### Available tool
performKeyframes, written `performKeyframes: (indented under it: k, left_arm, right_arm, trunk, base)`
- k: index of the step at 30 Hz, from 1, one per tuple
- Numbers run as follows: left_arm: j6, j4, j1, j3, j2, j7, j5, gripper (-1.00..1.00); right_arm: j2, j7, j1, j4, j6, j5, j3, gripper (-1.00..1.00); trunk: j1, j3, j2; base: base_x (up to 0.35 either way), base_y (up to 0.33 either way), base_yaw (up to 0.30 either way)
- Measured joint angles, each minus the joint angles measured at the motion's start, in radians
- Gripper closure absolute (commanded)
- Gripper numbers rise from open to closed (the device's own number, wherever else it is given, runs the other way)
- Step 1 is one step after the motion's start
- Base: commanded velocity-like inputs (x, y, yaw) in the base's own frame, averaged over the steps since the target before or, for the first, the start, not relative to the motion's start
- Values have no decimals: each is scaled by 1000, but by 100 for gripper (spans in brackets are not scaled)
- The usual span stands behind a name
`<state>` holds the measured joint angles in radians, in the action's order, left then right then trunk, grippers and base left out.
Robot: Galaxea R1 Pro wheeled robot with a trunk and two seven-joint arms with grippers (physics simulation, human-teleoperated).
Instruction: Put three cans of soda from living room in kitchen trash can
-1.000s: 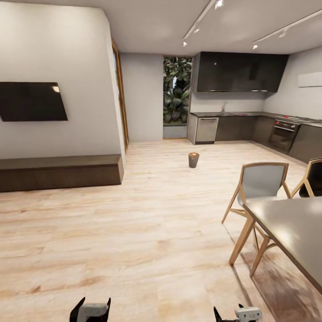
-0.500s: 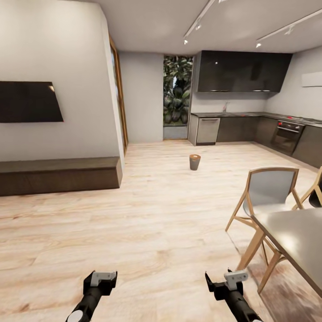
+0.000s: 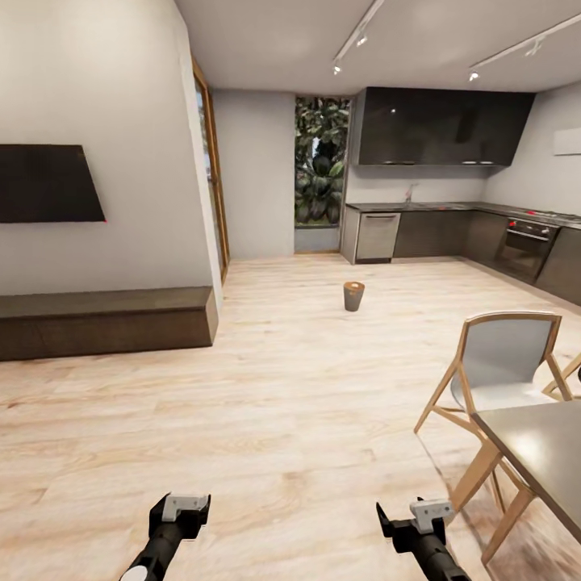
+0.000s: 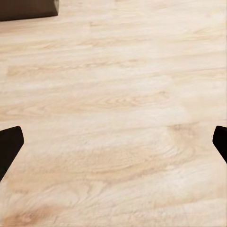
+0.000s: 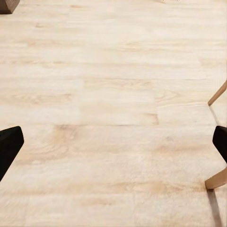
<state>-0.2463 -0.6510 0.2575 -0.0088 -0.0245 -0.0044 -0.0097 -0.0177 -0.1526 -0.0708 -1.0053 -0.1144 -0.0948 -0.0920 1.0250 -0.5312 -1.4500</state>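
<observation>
The tash can (image 3: 353, 296), a small tapered grey bin with a brown inside, stands upright on the pale wood floor at the mouth of the kitchen (image 3: 440, 214), far ahead of both arms. My left gripper (image 3: 184, 507) and right gripper (image 3: 420, 516) hang low over bare floor near me. In the left wrist view the left gripper (image 4: 113, 142) is open with only floorboards between its dark fingertips (image 4: 9, 144). The right gripper (image 5: 113, 144) is likewise open and empty. The cans of soda are out of view.
A grey table (image 3: 541, 452) with wooden chairs (image 3: 500, 371) stands close at my right. A long dark low bench (image 3: 105, 321) runs under a wall TV (image 3: 48, 184) at the left. Dark cabinets, a dishwasher (image 3: 377, 236) and an oven (image 3: 524, 246) line the far wall.
The camera has moved, so the table and chairs sit further right in the picture. Both grippers have come up from the picture's lower edge.
</observation>
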Motion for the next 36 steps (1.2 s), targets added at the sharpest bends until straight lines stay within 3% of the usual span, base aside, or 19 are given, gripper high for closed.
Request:
performKeyframes:
  k: [23,36]
  left_arm:
    - [-23,5,1,8,-1,0,5,-100]
    - [-19,5,2,9,0,-2,5,-100]
  right_arm:
    - [-5,1,3,62,-2,0,-2,-100]
    - [-4,1,3,72,-3,-2,-3,-100]
  trunk:
    - [0,-28,0]
    - [0,-31,0]
  base:
    - [322,-24,0]
    - [323,32,0]
